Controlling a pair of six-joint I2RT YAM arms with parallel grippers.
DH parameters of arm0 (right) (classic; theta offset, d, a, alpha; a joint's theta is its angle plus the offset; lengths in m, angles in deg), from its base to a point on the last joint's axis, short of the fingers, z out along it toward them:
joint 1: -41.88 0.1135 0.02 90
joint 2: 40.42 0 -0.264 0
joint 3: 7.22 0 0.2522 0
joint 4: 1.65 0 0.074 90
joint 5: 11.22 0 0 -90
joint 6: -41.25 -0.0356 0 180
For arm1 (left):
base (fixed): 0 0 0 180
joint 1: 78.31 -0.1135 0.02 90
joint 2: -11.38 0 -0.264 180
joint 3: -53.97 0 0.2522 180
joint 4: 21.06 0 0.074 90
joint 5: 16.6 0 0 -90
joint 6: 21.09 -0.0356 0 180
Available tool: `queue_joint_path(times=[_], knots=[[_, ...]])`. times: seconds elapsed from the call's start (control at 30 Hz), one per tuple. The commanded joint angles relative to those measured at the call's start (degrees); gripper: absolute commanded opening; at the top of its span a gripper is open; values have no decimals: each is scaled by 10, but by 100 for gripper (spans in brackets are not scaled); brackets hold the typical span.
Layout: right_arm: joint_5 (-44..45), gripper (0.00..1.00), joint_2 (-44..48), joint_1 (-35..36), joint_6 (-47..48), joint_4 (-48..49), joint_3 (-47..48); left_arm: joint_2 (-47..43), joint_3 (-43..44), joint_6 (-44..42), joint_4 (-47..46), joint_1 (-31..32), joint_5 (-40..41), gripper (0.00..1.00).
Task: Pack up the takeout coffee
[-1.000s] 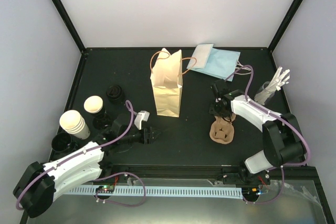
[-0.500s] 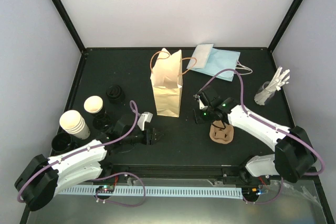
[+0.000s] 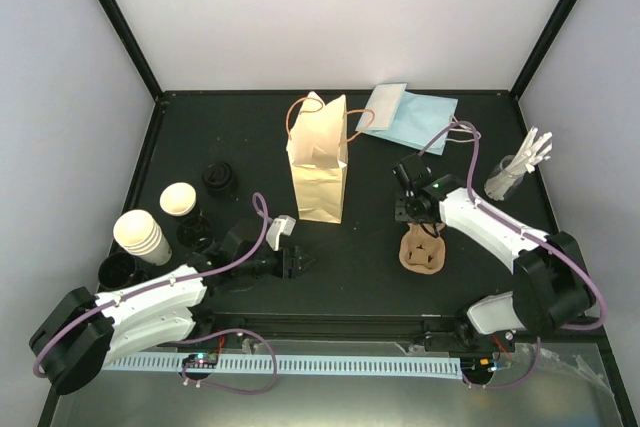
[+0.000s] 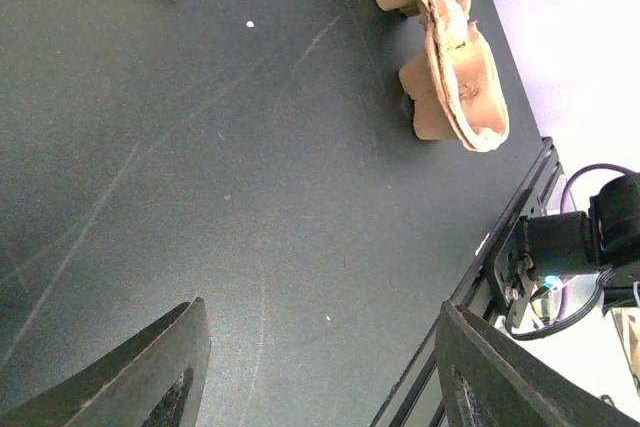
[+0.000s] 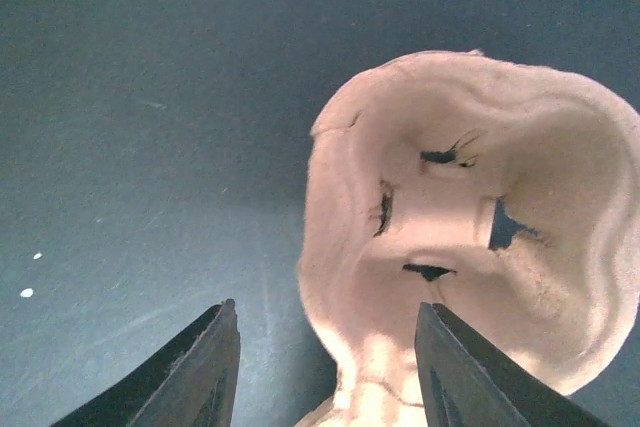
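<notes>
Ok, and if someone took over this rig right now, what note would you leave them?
Left hand: open, empty, low over bare table, left of centre.
Right hand: open, empty, just above the carrier.
Coffee: apparently the black-lidded cup at the back left, standing on the table, neither hand near it.
Bag: upright mid-table.
Done: nothing packed that I can see.
Left: pick up the coffee and set it in the bag.
</notes>
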Motion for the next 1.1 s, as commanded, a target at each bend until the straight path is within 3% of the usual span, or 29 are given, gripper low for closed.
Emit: queue_joint_path(times=[0.0, 0.3, 0.97, 1.07], knots=[[29, 51, -23, -15, -11, 17, -1, -4, 20, -1, -11, 4, 11, 64], [23, 42, -57, -36, -8, 35, 10, -9, 15, -6, -3, 4, 18, 64], [-2, 40, -87, -40, 5, 48, 33, -5, 16, -5, -4, 4, 19, 64], [1, 36, -91, -40, 4, 45, 36, -5, 16, -6, -3, 5, 19, 64]])
